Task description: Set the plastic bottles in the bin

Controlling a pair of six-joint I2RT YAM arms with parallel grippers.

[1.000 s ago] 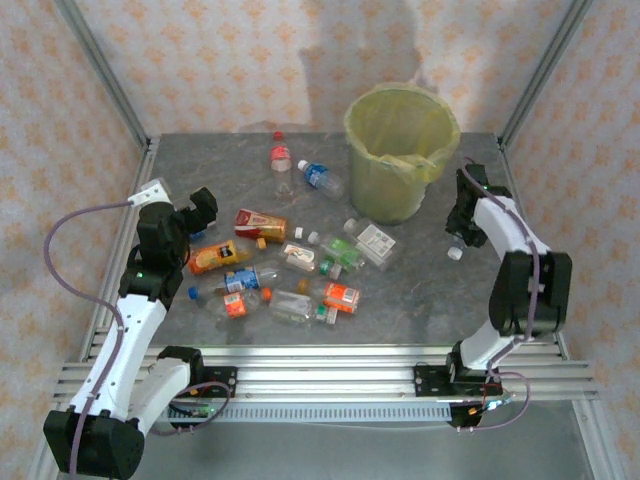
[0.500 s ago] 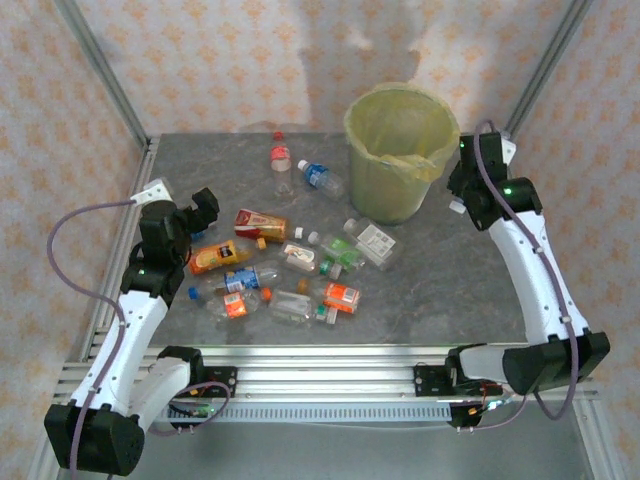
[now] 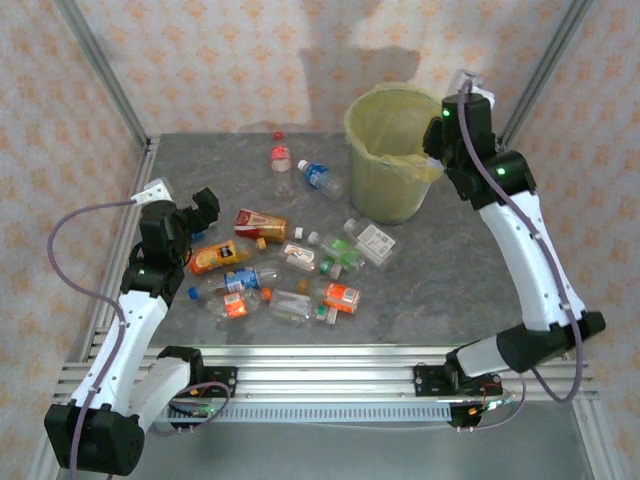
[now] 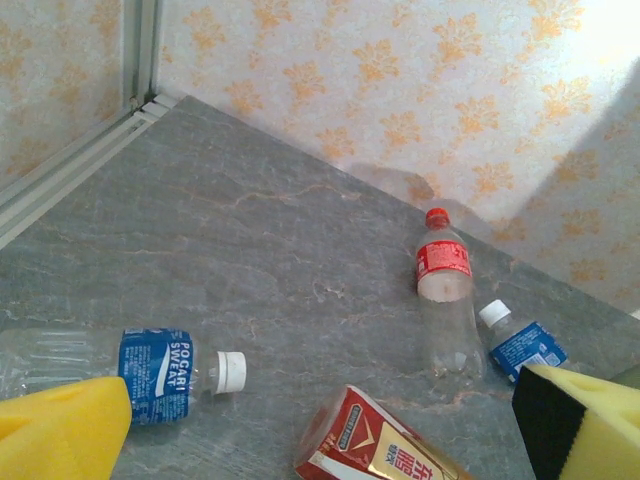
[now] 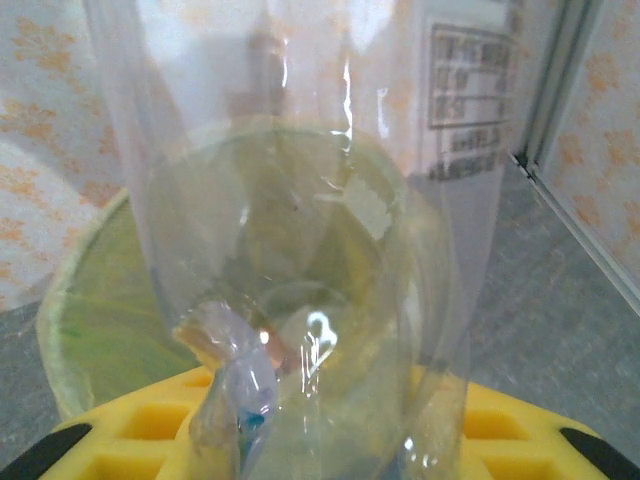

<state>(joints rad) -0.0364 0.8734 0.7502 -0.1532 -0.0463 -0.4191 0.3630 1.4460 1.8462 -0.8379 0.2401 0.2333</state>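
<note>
Carrying one bottle to the bin is the step in hand, and it falls to the right arm. At the left, the left fingers point(image 4: 62, 432) stand wide apart with nothing between them, poised above the left side of the counter point(image 3: 440, 280) beside the heap. Under them in the left wrist view lie a blue-labelled bottle point(image 4: 150, 368) on its side, white cap on, and farther off a red-labelled bottle point(image 4: 445, 300). The remaining plastic bottles point(image 3: 290, 270) are scattered across the middle of the counter, most of them lying flat, none yet taken up by that arm. To their right the bin point(image 3: 385, 190) stands upright near the far edge. The right fingers point(image 5: 530, 440) are clamped on a clear bottle point(image 5: 300, 200), raised above the bin's right rim. In the right wrist view the bin's mouth shows through the bottle, just ahead and below. Whether the bottle sits fully over the opening I cannot tell. The next move probably calls for a short carry leftward over the mouth, then parting the fingers so the bottle drops inside. The left arm looks well placed to come down on a near bottle.
</note>
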